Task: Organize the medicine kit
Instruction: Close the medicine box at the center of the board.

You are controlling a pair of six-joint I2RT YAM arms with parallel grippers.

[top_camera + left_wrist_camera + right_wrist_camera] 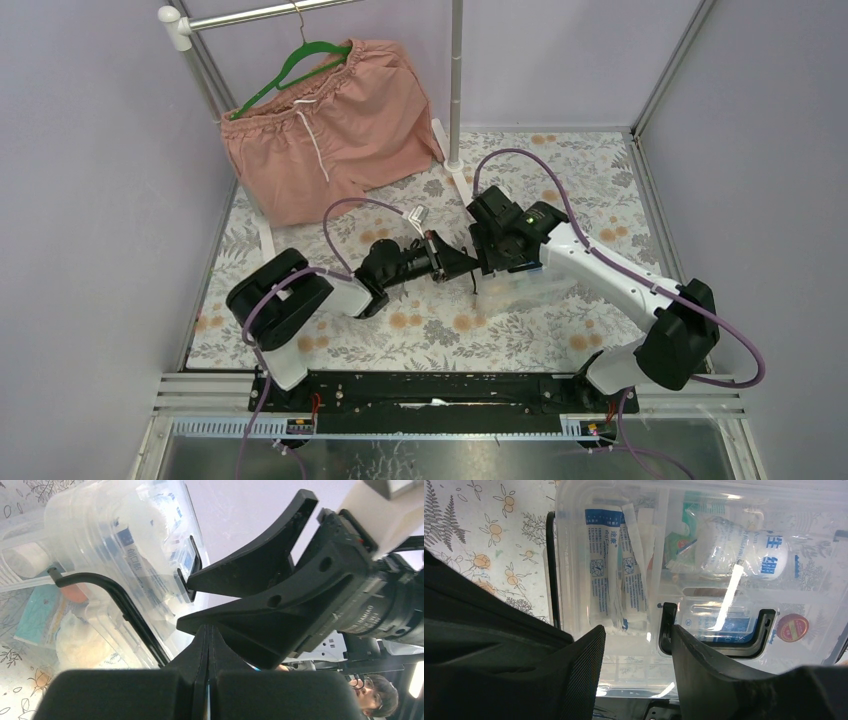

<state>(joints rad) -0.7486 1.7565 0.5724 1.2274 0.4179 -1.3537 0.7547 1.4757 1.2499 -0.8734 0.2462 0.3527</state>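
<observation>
One medicine kit (574, 530), a clear box with its clear lid on, lies on the flowered table cloth (484, 540); in the top view it sits just right of the frame's middle, under the two wrists that meet there. One black U-shaped handle (770, 630) lies flat on the lid, low in the right wrist view.

Through the lid, two long white-and-blue sachets (599, 580) lie side by side at left of centre, and one wrapped white roll (729, 545) lies at upper right. One round red disc (792, 627) shows at the right edge. The other contents are too blurred to count.

The right gripper (636, 635) hangs over the lid with its two fingers set moderately apart. The handle's left corner stands in the gap, close to the right-hand finger; whether they touch I cannot tell.

The left gripper (207, 632) has its two fingers pressed flat together with nothing between them, just beside the right one.

One pair of pink shorts (330, 130) hangs on one green hanger (300, 62) at the upper left of the top view
</observation>
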